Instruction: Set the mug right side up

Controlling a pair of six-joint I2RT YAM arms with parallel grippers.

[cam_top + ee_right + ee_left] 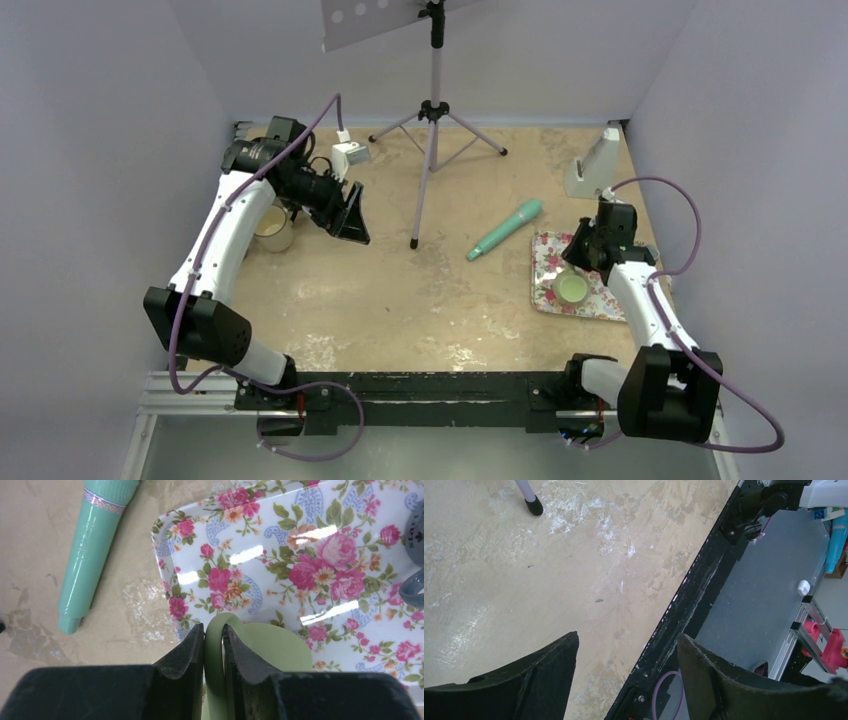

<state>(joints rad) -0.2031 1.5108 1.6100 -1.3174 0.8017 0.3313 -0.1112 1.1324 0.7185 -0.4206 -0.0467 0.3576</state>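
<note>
Right jaws pinch green mug [272,647] — handle, perhaps — on floral tray [250,555].

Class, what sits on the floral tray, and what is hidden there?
On the floral tray sits a green mug, the right gripper shut on part of it. A grey-blue item shows at the frame edge, mostly cut off. The tray beneath the mug is covered.

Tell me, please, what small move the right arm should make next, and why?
Probably lift a little, straight up. The right claw is shut on what looks like the handle of the green mug, which sits on the flowered tray; clearing the tray would give room to turn it. Which way up it stands is unclear.
</note>
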